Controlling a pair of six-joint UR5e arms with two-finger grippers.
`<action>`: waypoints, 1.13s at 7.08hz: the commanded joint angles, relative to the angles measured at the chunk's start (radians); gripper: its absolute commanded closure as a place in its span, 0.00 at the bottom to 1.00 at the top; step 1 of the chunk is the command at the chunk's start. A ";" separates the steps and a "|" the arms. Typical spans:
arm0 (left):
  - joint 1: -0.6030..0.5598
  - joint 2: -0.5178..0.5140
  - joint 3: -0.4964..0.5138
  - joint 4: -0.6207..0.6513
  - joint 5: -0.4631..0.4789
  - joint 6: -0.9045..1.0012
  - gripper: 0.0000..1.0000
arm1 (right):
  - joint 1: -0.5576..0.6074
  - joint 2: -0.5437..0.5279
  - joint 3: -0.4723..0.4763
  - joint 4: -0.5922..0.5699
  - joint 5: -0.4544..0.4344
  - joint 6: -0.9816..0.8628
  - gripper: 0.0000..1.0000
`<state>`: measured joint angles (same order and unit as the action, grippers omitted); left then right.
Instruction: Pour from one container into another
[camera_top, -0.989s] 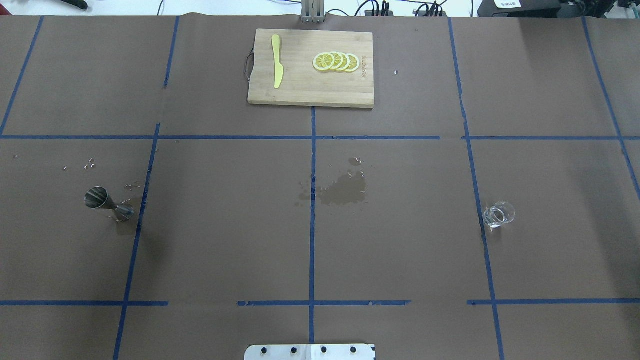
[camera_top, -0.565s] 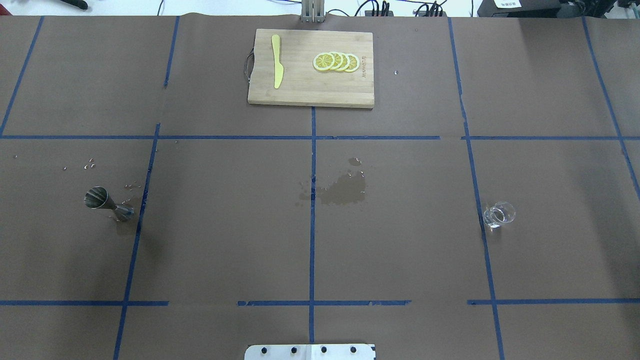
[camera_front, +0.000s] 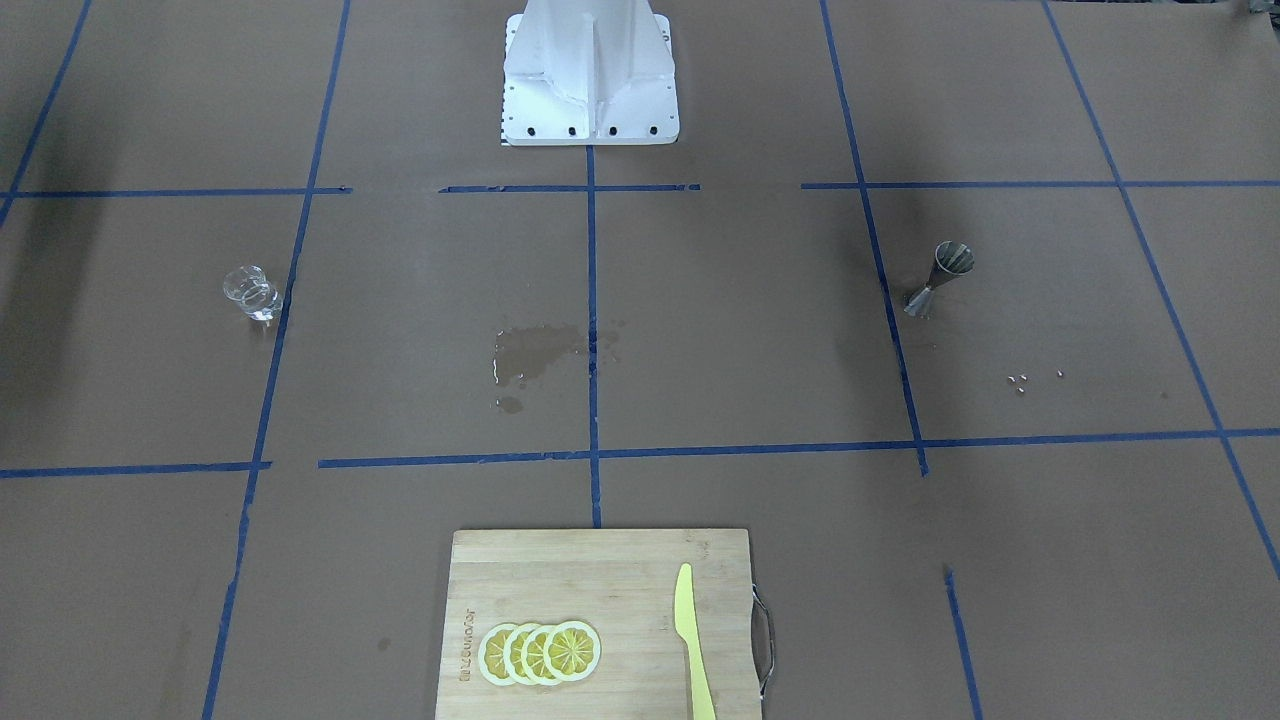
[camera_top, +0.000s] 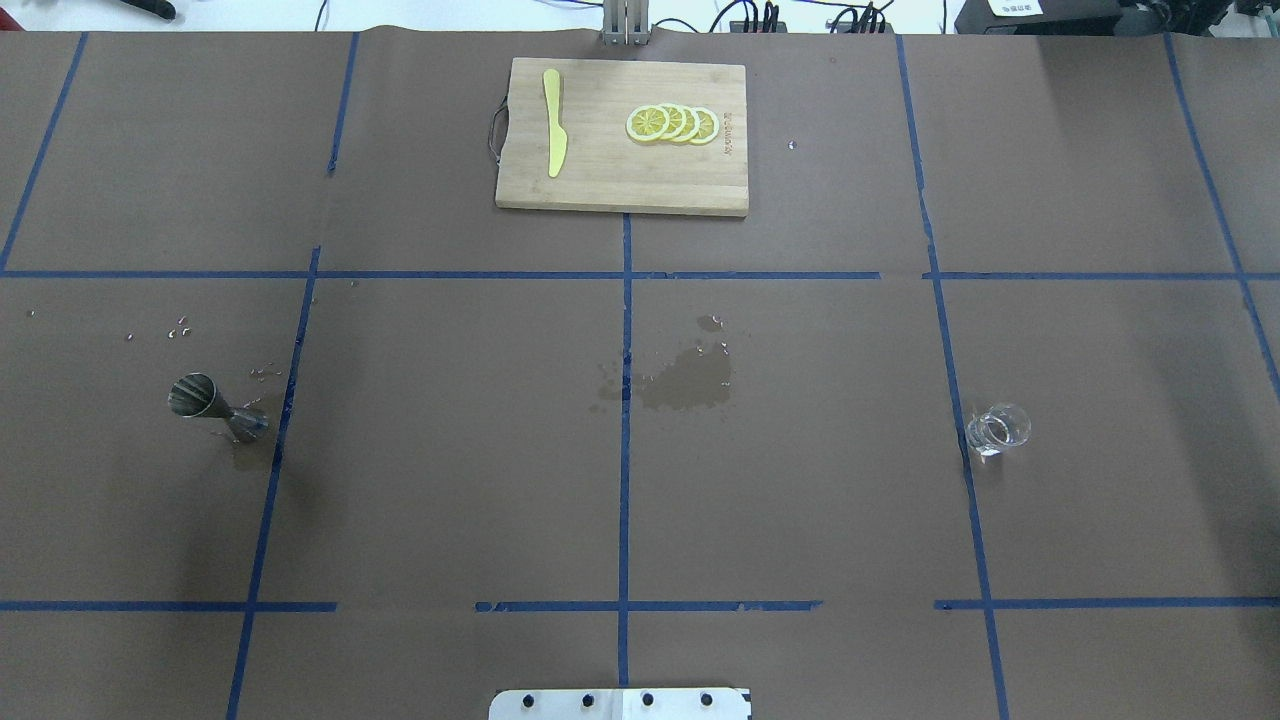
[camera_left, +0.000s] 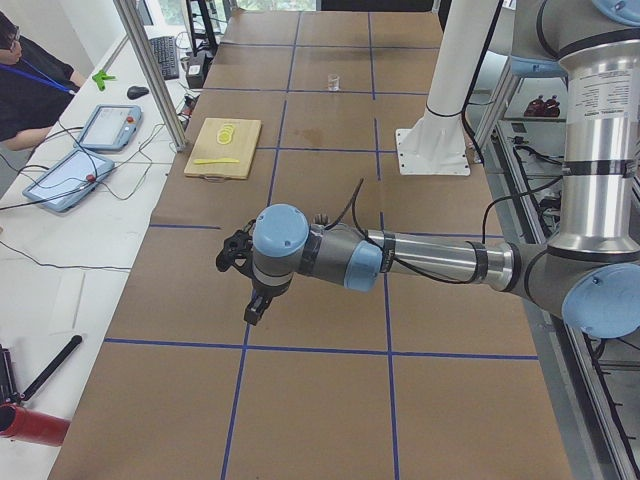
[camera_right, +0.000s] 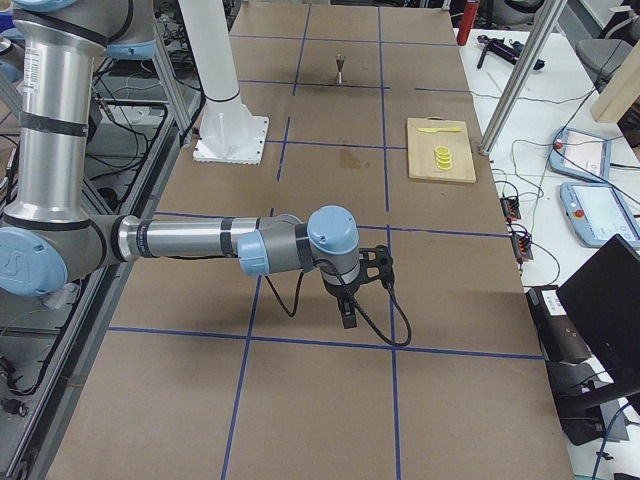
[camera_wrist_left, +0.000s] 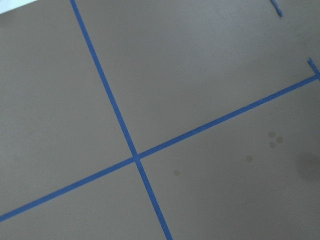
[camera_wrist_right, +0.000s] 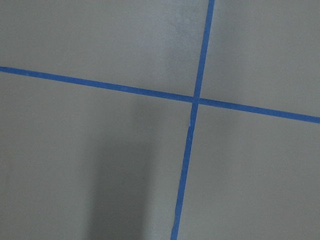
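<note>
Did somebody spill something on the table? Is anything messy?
Yes. A dark wet patch with small splashes stains the middle of the table, between the jigger and the beaker. Tiny shiny specks lie near the jigger; I cannot tell what they are. Both containers stand upright.

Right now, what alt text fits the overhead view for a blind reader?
A clear glass beaker stands at right and a silver hourglass-shaped metal jigger at left, far apart on a brown table. A wet stain lies between.

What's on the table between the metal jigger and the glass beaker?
Overhead, only a wet stain and blue tape lines separate jigger and beaker.
</note>
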<state>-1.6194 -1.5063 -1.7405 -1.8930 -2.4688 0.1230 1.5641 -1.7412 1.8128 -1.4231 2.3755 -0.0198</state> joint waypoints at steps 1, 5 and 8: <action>0.051 0.006 -0.001 -0.233 0.001 -0.224 0.00 | -0.030 0.000 0.002 0.045 0.001 0.052 0.00; 0.341 0.121 0.003 -0.858 0.300 -0.826 0.00 | -0.039 0.000 -0.001 0.064 0.001 0.069 0.00; 0.527 0.171 -0.004 -1.132 0.584 -0.965 0.00 | -0.039 0.000 -0.001 0.064 -0.001 0.069 0.00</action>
<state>-1.1601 -1.3654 -1.7424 -2.8933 -1.9968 -0.8050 1.5249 -1.7411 1.8117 -1.3591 2.3752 0.0492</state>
